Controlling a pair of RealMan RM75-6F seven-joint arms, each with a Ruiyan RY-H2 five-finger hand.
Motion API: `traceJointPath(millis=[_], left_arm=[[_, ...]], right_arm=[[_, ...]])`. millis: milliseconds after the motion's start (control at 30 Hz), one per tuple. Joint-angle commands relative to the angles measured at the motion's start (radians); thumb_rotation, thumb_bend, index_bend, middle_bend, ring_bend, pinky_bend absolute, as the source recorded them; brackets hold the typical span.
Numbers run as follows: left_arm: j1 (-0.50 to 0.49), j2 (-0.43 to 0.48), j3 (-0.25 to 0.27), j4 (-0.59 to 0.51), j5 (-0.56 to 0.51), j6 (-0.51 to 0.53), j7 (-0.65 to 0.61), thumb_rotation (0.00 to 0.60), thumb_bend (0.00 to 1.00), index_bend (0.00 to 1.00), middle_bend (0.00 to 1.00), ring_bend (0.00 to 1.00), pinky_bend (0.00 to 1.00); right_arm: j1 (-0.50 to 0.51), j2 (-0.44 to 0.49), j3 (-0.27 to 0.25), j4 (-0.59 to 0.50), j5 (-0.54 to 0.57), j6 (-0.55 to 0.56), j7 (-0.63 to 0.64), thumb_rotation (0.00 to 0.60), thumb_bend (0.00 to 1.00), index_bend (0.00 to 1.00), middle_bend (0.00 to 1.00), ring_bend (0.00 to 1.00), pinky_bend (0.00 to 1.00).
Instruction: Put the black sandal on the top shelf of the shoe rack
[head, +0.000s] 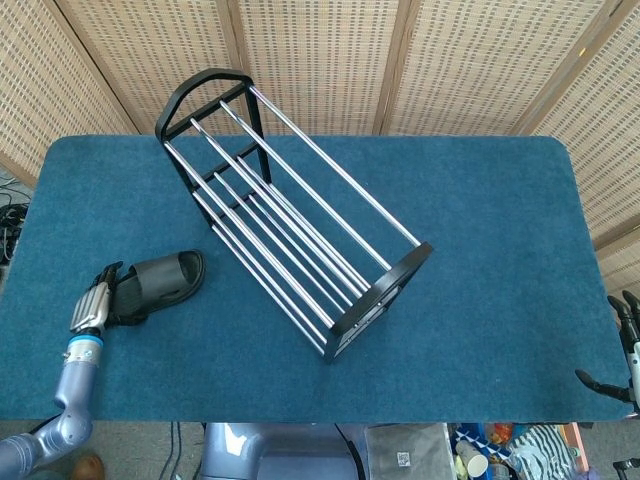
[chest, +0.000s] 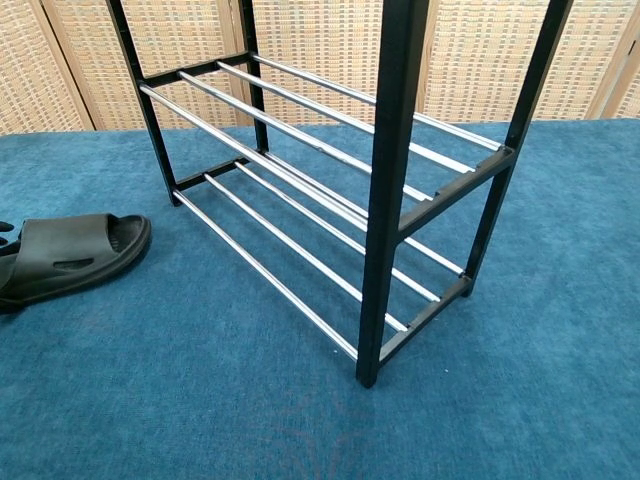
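Sandal (head: 165, 281) lies on the table (head: 480, 200) near its left edge, beside the shoe rack (head: 290, 215), not yet lifted. Left hand (head: 97, 303) covers its heel, grip unclear. Right hand (head: 622, 352) hangs open off the right edge. Everything remains.

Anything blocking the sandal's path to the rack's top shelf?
Nothing visible. The black sandal lies on the table left of the shoe rack, with bare blue cloth between them. The left hand is already at its heel end. The top rails carry nothing.
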Motion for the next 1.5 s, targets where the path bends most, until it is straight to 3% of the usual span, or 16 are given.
traceJointPath(millis=[33, 100, 167, 467, 867, 1100, 1333, 1500], left_arm=[[-0.003, -0.017, -0.005, 0.018, 0.009, 0.022, 0.001, 0.6, 0.27, 0.34, 0.39, 0.33, 0.39], [0.0, -0.028, -0.006, 0.028, 0.02, 0.044, 0.001, 0.6, 0.35, 0.42, 0.45, 0.38, 0.42], [0.005, -0.037, -0.004, 0.035, 0.039, 0.063, -0.008, 0.6, 0.38, 0.44, 0.46, 0.39, 0.43], [0.042, -0.003, -0.008, -0.012, 0.113, 0.115, -0.08, 0.6, 0.38, 0.45, 0.47, 0.4, 0.43], [0.164, 0.232, 0.035, -0.309, 0.335, 0.279, -0.223, 0.6, 0.38, 0.45, 0.47, 0.4, 0.43], [0.166, 0.36, -0.002, -0.53, 0.408, 0.353, -0.186, 0.6, 0.39, 0.45, 0.47, 0.4, 0.43], [0.131, 0.428, -0.041, -0.729, 0.364, 0.357, -0.05, 0.6, 0.39, 0.45, 0.48, 0.4, 0.43], [0.015, 0.43, -0.137, -0.838, 0.125, 0.338, 0.166, 0.6, 0.39, 0.45, 0.48, 0.4, 0.43]], right_arm=[[0.001, 0.002, 0.0, 0.002, -0.001, -0.003, 0.007, 0.6, 0.0, 0.0, 0.0, 0.0, 0.0], [0.002, 0.003, -0.001, 0.001, -0.001, -0.006, 0.01, 0.6, 0.0, 0.0, 0.0, 0.0, 0.0], [0.004, 0.004, -0.002, 0.002, -0.001, -0.01, 0.012, 0.6, 0.0, 0.0, 0.0, 0.0, 0.0], [0.005, 0.006, -0.005, -0.003, -0.002, -0.014, 0.008, 0.6, 0.0, 0.0, 0.0, 0.0, 0.0], [0.007, 0.009, -0.01, -0.013, -0.009, -0.018, 0.002, 0.6, 0.0, 0.0, 0.0, 0.0, 0.0], [0.006, 0.01, -0.013, -0.019, -0.013, -0.014, -0.005, 0.6, 0.0, 0.0, 0.0, 0.0, 0.0], [0.01, 0.01, -0.01, -0.011, 0.004, -0.028, 0.003, 0.6, 0.0, 0.0, 0.0, 0.0, 0.0], [0.013, 0.009, -0.012, -0.011, -0.001, -0.031, 0.002, 0.6, 0.0, 0.0, 0.0, 0.0, 0.0]])
